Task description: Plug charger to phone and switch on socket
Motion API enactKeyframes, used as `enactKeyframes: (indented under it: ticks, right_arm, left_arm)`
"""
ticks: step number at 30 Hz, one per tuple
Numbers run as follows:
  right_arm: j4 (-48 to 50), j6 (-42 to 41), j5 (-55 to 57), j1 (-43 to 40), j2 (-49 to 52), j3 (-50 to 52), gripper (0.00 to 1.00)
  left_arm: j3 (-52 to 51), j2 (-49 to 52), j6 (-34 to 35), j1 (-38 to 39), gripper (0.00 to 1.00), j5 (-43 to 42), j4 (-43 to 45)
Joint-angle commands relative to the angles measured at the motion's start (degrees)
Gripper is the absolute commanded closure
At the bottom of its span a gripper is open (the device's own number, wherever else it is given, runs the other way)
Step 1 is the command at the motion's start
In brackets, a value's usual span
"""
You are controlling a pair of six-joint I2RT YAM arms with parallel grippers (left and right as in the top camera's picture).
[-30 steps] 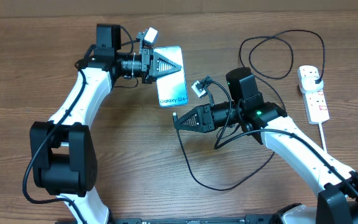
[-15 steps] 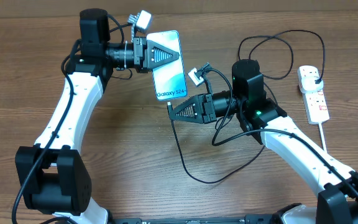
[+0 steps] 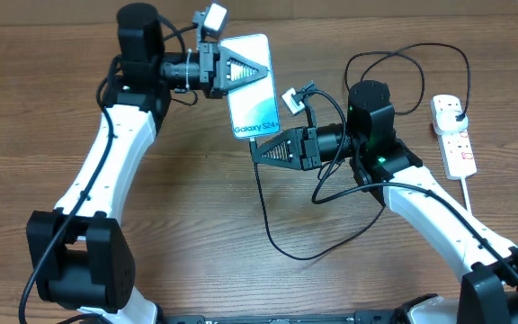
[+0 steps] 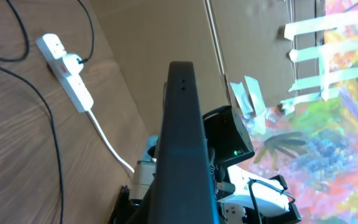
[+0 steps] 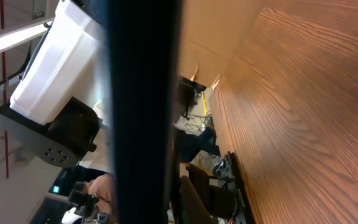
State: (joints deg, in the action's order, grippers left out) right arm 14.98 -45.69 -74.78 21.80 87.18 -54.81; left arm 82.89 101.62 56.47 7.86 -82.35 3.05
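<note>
Phone [image 3: 250, 90] is up off the table [image 3: 43, 117], at 12 o'clock of centre in the overhead view; its long axis runs nearly 12 to 6, the top leaning a touch toward 11; the screen faces the camera and the "Galaxy S24" short edge points to 6 o'clock. Left gripper [image 3: 259, 71] reaches in from 9 o'clock, jaws clamped on the phone's face and back at its upper half; from the left wrist the phone [image 4: 180, 143] is a dark slab seen edge-on. Right gripper [image 3: 257, 153] sits just below that lower edge, pointing to 9 o'clock, jaws narrow and pinching the charger [image 3: 263, 207]; the connector tip I cannot make out, and the right wrist view is too blurred to help.

Against half a second ago: the phone has gone higher and slightly toward 3 o'clock; the right gripper has risen too, and the gap to the lower edge is smaller.

The phone is a slim rectangle with a light blue-teal screen and dark lettering; the black cable loops toward 6 o'clock, then climbs to the socket [image 3: 452, 135] at 3 o'clock; its white cord [image 3: 467, 191] trails toward 6.
</note>
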Motion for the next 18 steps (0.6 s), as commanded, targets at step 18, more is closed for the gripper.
enactKeyframes:
  ticks: [18]
  right_arm:
    - [1.22, -0.57, -1.99, -0.61, -0.39, -0.7, 0.96]
  left_arm:
    - [1.31, -1.77, -1.18, -1.7, 0.96, -2.54, 0.59]
